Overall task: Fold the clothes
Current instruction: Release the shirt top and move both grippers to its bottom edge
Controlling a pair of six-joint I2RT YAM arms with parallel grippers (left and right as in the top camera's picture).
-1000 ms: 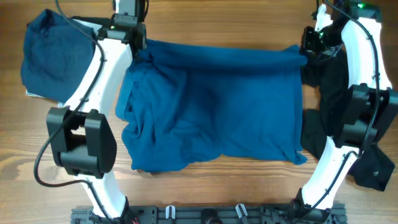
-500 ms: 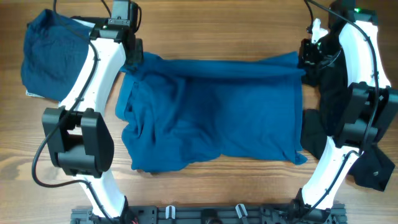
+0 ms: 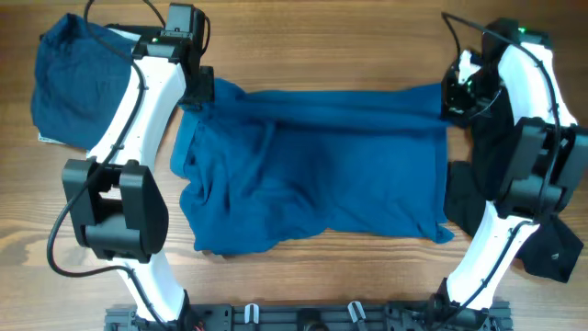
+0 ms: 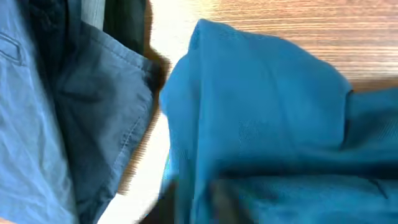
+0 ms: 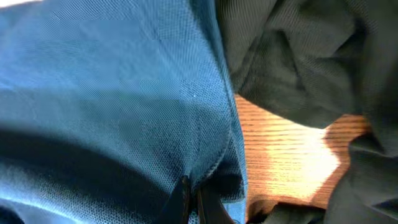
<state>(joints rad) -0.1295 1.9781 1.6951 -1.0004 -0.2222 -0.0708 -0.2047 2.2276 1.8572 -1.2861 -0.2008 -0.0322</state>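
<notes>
A medium-blue shirt [image 3: 312, 175] lies spread across the middle of the table, its far edge pulled taut between my two grippers. My left gripper [image 3: 197, 89] is starting to open at the shirt's far left corner [image 4: 249, 124]. My right gripper [image 3: 452, 95] is shut on the far right corner, where its fingertips [image 5: 191, 199] pinch the blue hem [image 5: 211, 168]. A darker blue garment [image 3: 73, 78] lies bunched at the far left and shows in the left wrist view [image 4: 68, 112]. Black garments [image 3: 487, 175] lie at the right, under my right arm, also in the right wrist view [image 5: 298, 56].
The wooden table [image 3: 322, 46] shows bare along the far side. More black cloth [image 3: 551, 248] hangs near the right front edge. The arm bases and a rail [image 3: 303, 317] run along the near edge.
Both grippers have drawn the shirt's far edge a little toward the front. The left gripper moved left at first. The right gripper dropped slightly. The right keeps its hold; the left is letting go.
</notes>
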